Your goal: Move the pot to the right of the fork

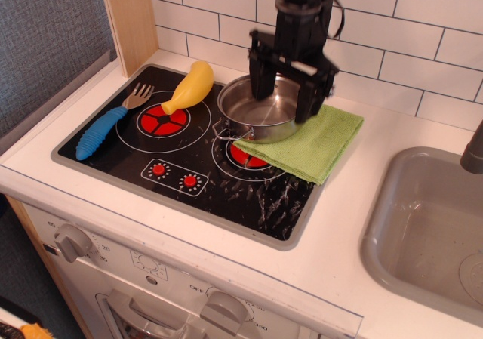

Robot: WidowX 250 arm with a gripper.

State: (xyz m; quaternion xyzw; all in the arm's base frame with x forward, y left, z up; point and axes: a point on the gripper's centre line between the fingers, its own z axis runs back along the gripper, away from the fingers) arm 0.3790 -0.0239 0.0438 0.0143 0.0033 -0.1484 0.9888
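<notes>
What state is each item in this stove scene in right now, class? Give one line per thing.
pot: upright, empty, resting partly on the cloth.
gripper: open, lowered over the pot's right side.
fork: lying flat at the stove's left edge.
yellow banana toy: lying across the back-left burner.
green cloth: folded flat, overhanging the stove's right edge.
sink: empty as far as visible.

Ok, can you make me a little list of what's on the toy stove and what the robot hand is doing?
pot: shiny steel, on the stove, its right side resting on the cloth
gripper: open, lowered over the pot, one finger inside, the other at the right rim
fork: blue handle, lying at the stove's left edge
banana toy: yellow, between fork and pot
cloth: green, folded, on the stove's right side
sink: grey, far right
pot position: not yet moved next to the fork
</notes>
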